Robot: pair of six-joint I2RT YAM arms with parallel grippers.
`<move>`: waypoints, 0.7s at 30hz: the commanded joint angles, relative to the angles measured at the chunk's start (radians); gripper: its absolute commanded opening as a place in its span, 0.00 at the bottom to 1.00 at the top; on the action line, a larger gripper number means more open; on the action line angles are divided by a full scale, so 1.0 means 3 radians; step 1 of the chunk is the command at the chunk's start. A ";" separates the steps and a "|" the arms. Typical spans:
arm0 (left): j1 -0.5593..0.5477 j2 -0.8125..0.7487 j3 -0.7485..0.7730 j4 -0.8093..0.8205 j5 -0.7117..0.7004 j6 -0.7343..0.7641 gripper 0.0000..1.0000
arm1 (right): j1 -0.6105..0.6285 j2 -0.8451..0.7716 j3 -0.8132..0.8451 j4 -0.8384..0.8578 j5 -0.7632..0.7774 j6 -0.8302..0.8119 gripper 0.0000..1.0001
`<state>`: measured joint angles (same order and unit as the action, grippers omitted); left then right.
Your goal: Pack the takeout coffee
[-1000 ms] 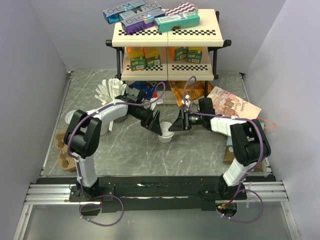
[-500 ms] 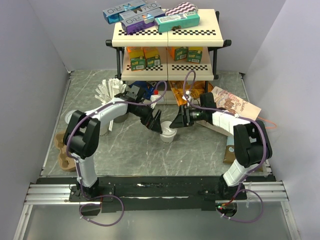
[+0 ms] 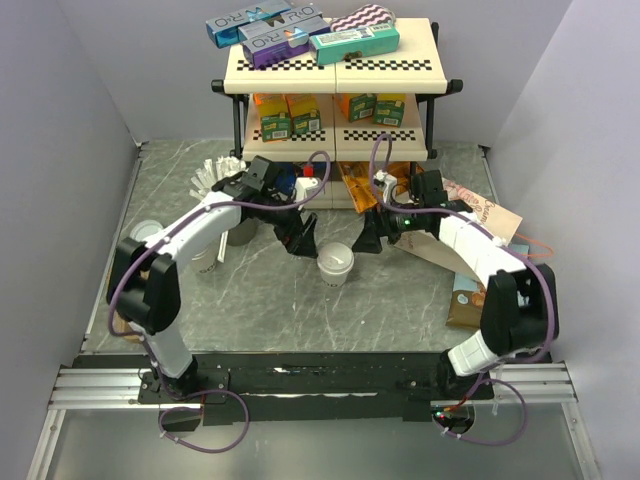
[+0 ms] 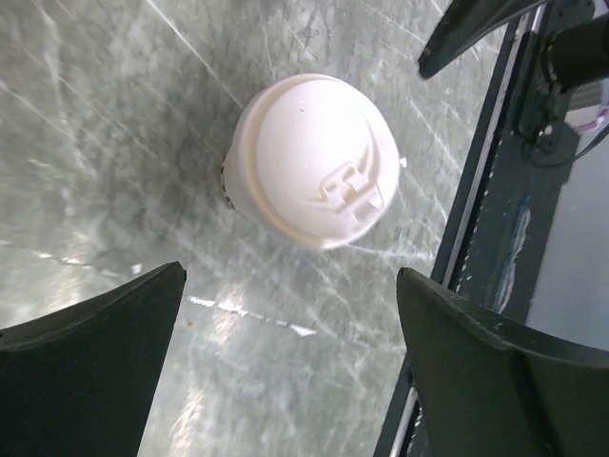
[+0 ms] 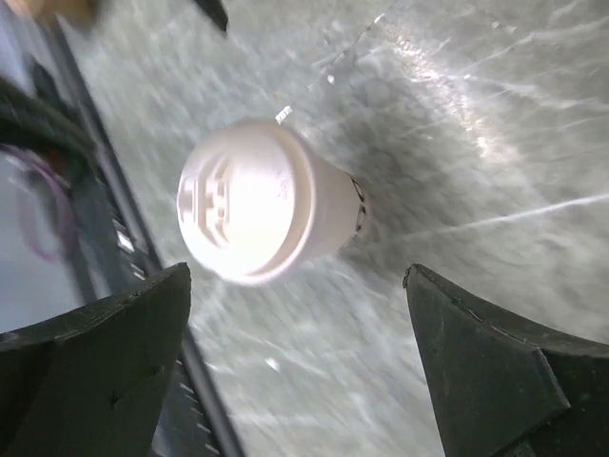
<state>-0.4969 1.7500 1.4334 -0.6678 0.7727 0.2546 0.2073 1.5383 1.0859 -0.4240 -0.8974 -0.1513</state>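
A shelf rack (image 3: pixel 335 70) is standing at the back of the table (image 3: pixel 250 310). Flat boxes (image 3: pixel 300 30) are lying on its top, and small green and orange cartons (image 3: pixel 290 115) are sitting on the board below. Orange snack bags (image 3: pixel 357 182) are lying under it. On the left, a dark cup of white sticks (image 3: pixel 215 178) is standing just behind the left arm. A flat round lid (image 3: pixel 145 232) is lying near the left wall. On the right, a printed paper bag (image 3: pixel 480 213) is lying behind the right arm.

The takeout coffee (image 3: pixel 335 263) is standing upright in the middle of the table, in front of the rack, with a white cap (image 4: pixel 319 157) on it. The two grippers are the closest things to it, one on each side and a bit farther back. Neither one is touching it.

The left arm is bending out to the left and reaching in toward the middle. The left gripper (image 3: pixel 300 238) is pointing down at the table with its fingers (image 4: pixel 95 352) spread wide, holding nothing. The right arm is doing the same from the other side. The right gripper (image 3: pixel 370 238) is also spread wide and holding nothing. In both wrist views the coffee is sitting past the fingertips, not between them.
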 commanded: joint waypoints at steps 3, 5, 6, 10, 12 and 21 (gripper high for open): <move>0.0005 -0.0444 -0.0109 0.0164 -0.0254 0.0169 0.99 | 0.0162 -0.0418 0.0231 -0.0891 0.0352 -0.1754 1.00; 0.0005 -0.0439 -0.0135 0.0236 -0.0376 0.0057 0.99 | 0.0311 -0.0449 0.0149 -0.0959 0.0556 -0.2149 1.00; 0.0005 -0.0424 -0.0135 0.0298 -0.0412 0.0011 0.99 | 0.0357 -0.0464 0.0103 -0.0954 0.0623 -0.2220 1.00; 0.0000 -0.0362 -0.0089 0.0390 -0.0484 -0.0133 1.00 | 0.0571 -0.0368 -0.0050 -0.0786 0.0838 -0.2130 1.00; 0.0000 -0.0357 -0.0043 0.0390 -0.0540 -0.0133 0.99 | 0.0653 -0.0240 -0.0035 -0.0735 0.0991 -0.1997 0.99; 0.0015 -0.0582 0.0018 0.0329 -0.0678 -0.0097 0.99 | 0.0817 0.0195 0.0185 -0.0576 0.1013 -0.1388 0.93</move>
<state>-0.4969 1.6444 1.4067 -0.5865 0.5884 0.2375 0.4423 1.5631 1.0821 -0.6319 -0.5945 -0.6266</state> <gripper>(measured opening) 0.994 0.946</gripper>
